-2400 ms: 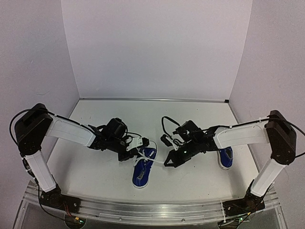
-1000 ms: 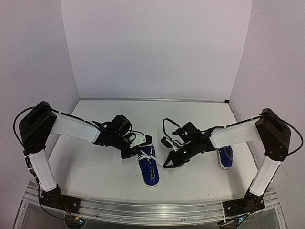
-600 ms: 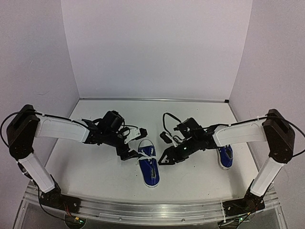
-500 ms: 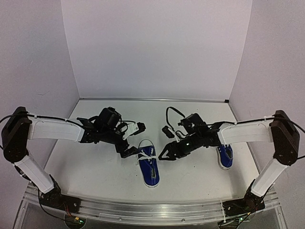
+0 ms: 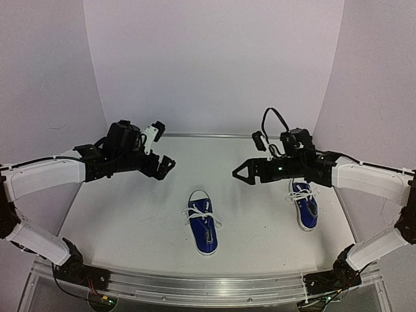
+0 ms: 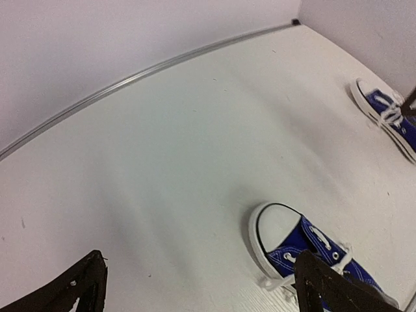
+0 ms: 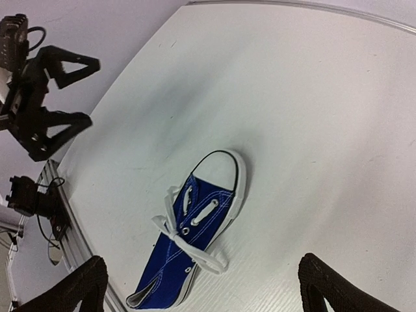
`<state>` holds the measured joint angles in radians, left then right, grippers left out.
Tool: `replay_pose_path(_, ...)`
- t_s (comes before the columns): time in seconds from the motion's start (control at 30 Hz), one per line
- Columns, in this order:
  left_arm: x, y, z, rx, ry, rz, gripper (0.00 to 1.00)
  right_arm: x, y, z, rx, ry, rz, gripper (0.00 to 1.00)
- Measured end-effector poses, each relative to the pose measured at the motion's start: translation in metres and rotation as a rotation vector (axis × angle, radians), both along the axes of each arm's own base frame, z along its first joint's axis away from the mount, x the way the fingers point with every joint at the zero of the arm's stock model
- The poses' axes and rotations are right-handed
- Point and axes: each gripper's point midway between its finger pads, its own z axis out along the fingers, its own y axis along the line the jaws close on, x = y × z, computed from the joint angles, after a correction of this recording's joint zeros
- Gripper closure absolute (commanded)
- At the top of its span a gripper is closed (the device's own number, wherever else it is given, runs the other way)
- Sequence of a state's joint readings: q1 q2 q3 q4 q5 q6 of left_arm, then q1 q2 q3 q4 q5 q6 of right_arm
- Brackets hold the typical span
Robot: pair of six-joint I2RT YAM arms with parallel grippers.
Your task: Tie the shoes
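Nearest the bases, a blue shoe is seen flat on the table, about midway between the arms. Its white toe cap is turned toward the far wall. Its laces are crossed over the tongue, and strands are spilled out to both sides; whether a bow is formed cannot be told. A second shoe is set farther right, well apart from the first. In the top view its far end is met by the right arm. Beyond the shoes, both grippers are held up above the table, turned toward each other. The left gripper is seen with its jaws spread wide and nothing between them. The right gripper is likewise spread apart and empty. Neither shoe is touched.
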<state>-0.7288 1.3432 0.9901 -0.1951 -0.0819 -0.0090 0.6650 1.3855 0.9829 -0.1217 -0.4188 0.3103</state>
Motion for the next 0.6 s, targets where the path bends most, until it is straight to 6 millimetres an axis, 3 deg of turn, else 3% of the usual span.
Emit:
replay_pose_path(0.07,0.013,0.017,0.011,-0.040,0.012,0.092,0.00,0.005,-0.003,-0.001,0.004,-0.007,-0.020,0.02)
replay_pose_path(0.13,0.022,0.030,0.009,-0.065,0.041,0.159,0.00,0.004,-0.004,-0.011,0.004,0.003,-0.023,0.02)
replay_pose_path(0.23,0.021,0.040,-0.014,-0.088,0.116,0.224,0.00,-0.001,-0.004,-0.040,-0.006,0.050,-0.020,0.02)
replay_pose_path(0.43,-0.009,0.056,-0.088,-0.091,0.308,0.309,0.00,-0.017,-0.012,-0.101,-0.055,0.172,-0.019,0.02)
replay_pose_path(0.6,-0.012,0.060,-0.096,-0.120,0.340,0.363,0.00,-0.017,-0.009,-0.109,-0.043,0.187,-0.013,0.02)
